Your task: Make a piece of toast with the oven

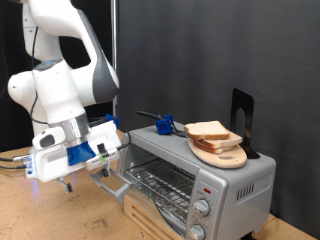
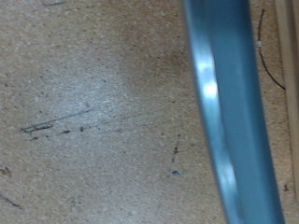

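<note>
The silver oven (image 1: 228,186) stands at the exterior view's right with its door (image 1: 113,181) swung down and the wire rack (image 1: 160,183) showing inside. Slices of pale toast (image 1: 208,130) lie on a round wooden board (image 1: 226,156) on the oven's top. My gripper (image 1: 68,184) points down at the exterior view's left, beside the lowered door's outer edge, with nothing seen between its fingers. The wrist view shows no fingers, only a shiny metal bar (image 2: 224,112), which looks like the door's handle, crossing over the speckled tabletop (image 2: 84,112).
A blue tool with a black handle (image 1: 162,125) lies on the oven's top beside the board. A black stand (image 1: 243,112) rises behind the board. The oven sits on a low wooden base (image 1: 150,222). Cables (image 1: 12,160) trail at the left edge.
</note>
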